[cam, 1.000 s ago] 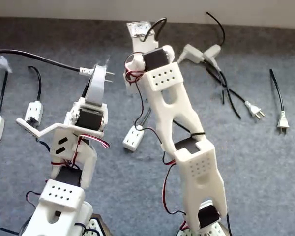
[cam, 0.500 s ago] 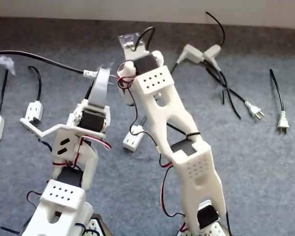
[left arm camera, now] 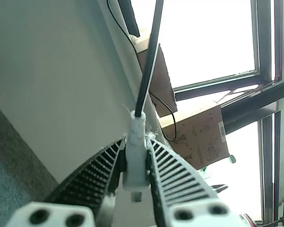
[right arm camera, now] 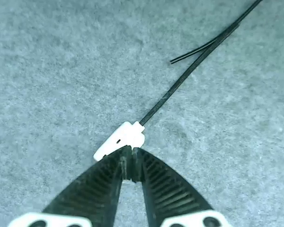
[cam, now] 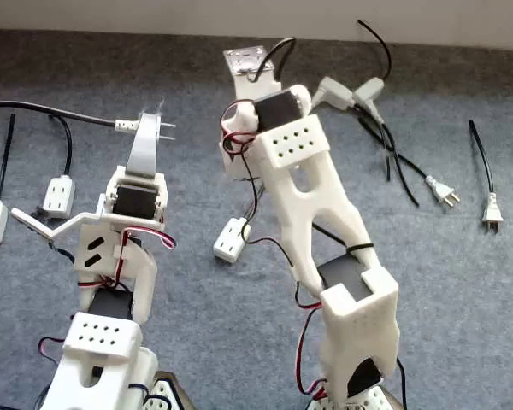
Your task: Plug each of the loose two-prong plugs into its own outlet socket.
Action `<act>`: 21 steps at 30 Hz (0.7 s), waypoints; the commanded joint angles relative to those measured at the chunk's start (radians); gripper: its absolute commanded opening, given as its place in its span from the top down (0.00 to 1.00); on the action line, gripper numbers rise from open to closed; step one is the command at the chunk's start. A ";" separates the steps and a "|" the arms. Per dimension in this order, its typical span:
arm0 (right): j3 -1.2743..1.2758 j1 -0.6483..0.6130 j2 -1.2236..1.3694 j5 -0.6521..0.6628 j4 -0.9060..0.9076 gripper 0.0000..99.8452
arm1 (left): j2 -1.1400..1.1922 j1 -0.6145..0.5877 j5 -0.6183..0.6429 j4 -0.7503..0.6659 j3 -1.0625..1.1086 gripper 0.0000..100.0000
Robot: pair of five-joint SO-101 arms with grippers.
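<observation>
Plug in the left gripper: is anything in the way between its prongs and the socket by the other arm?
Nothing visible. The plug, shut in the left gripper, points its prongs across bare carpet toward the right arm. The right gripper is empty; the socket lies on the carpet. How near it is, I cannot tell.

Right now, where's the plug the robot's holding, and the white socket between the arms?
held plug [left arm camera: 136, 156]: left wrist view, on its white body
white socket [cam: 229, 243]: high view, on its top face

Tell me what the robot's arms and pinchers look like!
The left arm and right arm are chunky white plastic with black motors, rows of round holes and thin red, black and white wires. The left gripper and right gripper have black ridged fingers.
</observation>
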 commanded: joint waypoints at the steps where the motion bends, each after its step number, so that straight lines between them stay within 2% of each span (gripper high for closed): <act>1: 0.022 -0.090 -0.101 -0.008 0.033 0.99 | 0.004 0.018 0.009 0.017 -0.050 0.99; 7: 0.035 -0.130 -0.137 -0.005 0.018 0.99 | 0.004 0.048 0.005 0.017 -0.044 0.99; 11: 0.039 -0.127 -0.136 -0.005 -0.045 0.99 | 0.002 0.094 0.003 0.017 -0.033 0.99; 21: 0.041 -0.099 -0.133 -0.005 -0.130 0.99 | 0.001 0.117 0.003 0.017 -0.022 0.99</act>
